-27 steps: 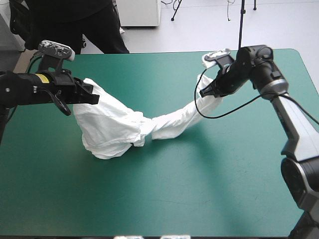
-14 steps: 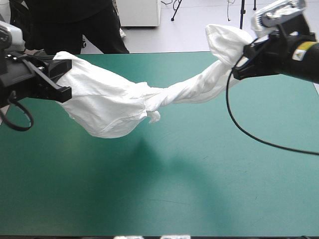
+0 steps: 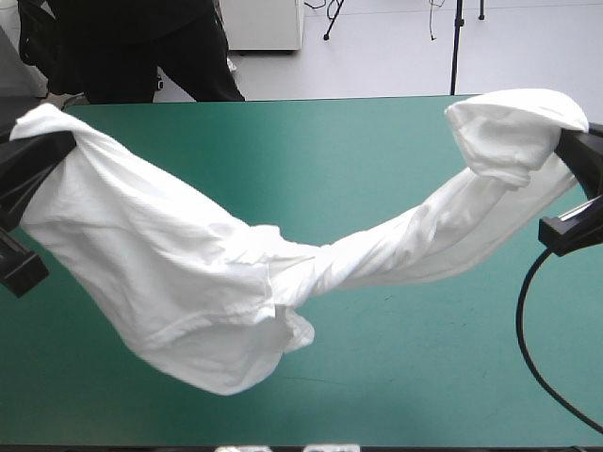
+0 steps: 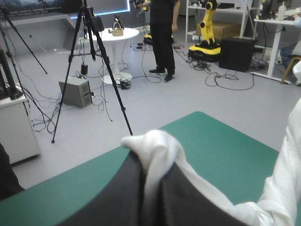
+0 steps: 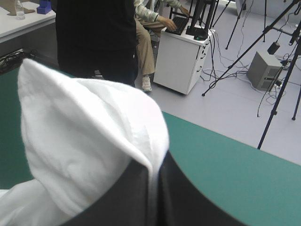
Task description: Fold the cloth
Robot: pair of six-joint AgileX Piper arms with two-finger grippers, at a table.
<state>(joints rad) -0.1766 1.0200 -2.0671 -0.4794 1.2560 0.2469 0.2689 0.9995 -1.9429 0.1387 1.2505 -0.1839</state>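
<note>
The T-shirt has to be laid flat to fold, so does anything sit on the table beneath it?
Nothing visible: the T-shirt hangs between the left gripper and right gripper over bare teal-green table.

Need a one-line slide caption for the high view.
Left hand and right hand hold the twisted T-shirt stretched over the table.

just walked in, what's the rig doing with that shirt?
Both arms hold the white T-shirt in the air over the teal-green table. The left gripper is shut on one end, the right gripper on the other. The shirt hangs twisted and sagging between them, not spread; no fold yet.
</note>
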